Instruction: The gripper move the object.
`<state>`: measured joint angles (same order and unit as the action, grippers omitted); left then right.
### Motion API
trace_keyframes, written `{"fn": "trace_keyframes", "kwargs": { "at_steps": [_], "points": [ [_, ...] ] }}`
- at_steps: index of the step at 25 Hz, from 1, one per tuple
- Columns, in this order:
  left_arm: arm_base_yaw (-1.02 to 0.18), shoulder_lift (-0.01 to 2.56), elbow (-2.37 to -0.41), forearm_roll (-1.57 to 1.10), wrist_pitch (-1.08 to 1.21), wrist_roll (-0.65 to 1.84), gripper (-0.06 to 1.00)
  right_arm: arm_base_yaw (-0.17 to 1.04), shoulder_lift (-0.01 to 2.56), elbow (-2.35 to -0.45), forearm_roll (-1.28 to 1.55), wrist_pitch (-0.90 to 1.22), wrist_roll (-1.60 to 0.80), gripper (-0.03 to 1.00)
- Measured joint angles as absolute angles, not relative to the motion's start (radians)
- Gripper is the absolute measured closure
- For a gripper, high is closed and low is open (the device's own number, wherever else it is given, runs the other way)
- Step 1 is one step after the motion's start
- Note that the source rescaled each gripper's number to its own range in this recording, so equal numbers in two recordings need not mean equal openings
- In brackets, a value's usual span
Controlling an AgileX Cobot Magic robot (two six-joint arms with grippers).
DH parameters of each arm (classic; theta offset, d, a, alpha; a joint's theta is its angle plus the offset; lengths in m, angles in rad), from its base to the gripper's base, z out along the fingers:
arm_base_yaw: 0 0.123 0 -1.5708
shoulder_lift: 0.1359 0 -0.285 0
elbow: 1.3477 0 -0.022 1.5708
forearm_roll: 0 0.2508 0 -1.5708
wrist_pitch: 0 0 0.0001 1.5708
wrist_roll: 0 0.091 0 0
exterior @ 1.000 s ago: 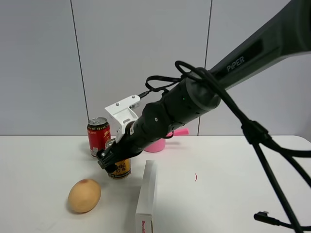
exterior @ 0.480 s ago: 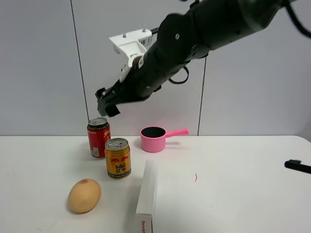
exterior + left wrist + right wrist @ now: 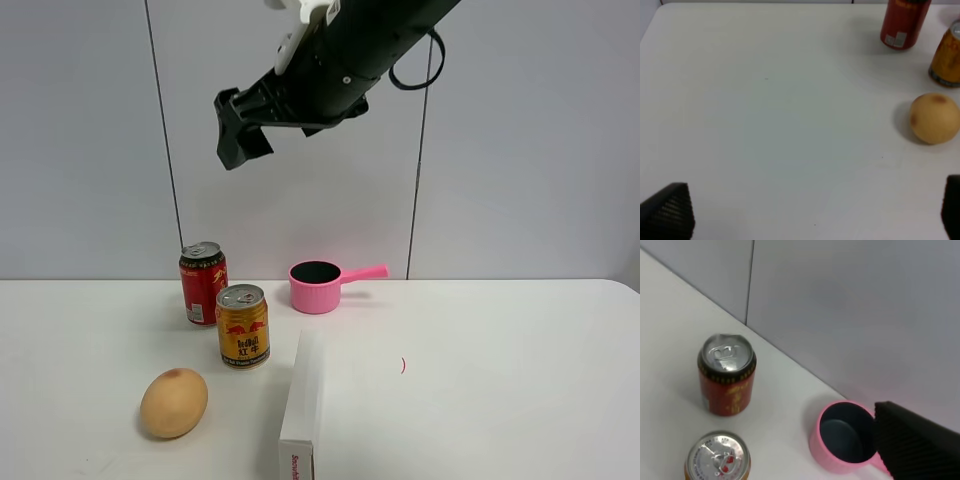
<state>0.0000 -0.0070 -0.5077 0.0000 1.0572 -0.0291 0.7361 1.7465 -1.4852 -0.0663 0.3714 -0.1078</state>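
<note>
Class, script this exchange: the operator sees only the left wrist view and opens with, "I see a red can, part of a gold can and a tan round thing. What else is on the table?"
Observer: A pink plastic pot with a side handle stands behind and right of the short gold-yellow drink can.
Operator: Anything nearer the camera?
Observer: A long white cardboard box sits on the white table, right of the gold can in the exterior high view.
Operator: Where is the right gripper?
Observer: The black right gripper hangs high above the table, holding nothing, well clear of the gold can.
</note>
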Motion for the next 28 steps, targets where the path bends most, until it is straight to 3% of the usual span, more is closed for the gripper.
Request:
{"fn": "trace_keyframes", "kwargs": {
  "at_steps": [12,28],
  "points": [
    [0.0,-0.007,-0.508,0.0,1.057,-0.029,-0.06,0.638,1.459,-1.106,0.006,0.309,-0.153,-0.03],
    [0.0,-0.007,-0.508,0.0,1.057,-0.029,-0.06,0.179,1.039,-0.742,0.012,0.292,-0.193,-0.03]
  ]
}}
